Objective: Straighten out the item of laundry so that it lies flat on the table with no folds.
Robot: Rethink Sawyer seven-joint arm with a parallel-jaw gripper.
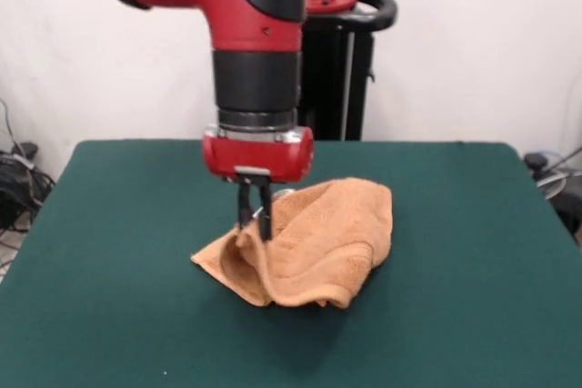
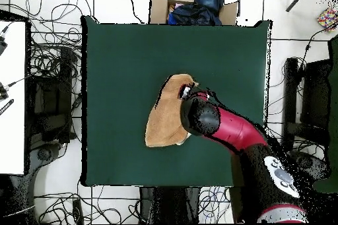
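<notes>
the towel point(image 1: 314, 243) lies bunched and folded over itself near the middle of the green table point(image 1: 118, 252), not flat. in the front view its folded layers make a thick lump, with one thin corner reaching out along the table on the picture's left and a rounded fold at the near edge. the red and black arm point(image 1: 255, 34) comes straight down over the towel's left part, and the end effector point(image 1: 255, 220) has its two dark fingers point(image 1: 245, 209) drawn close together, pinched on a raised ridge of the towel's edge. in the overhead view the towel point(image 2: 165, 117) shows as a long tan shape close to the table's point(image 2: 119, 70) centre, its right side hidden under the arm point(image 2: 228, 130). a cardboard box point(image 2: 191, 4) with dark cloth in it sits beyond the table's top edge.
</notes>
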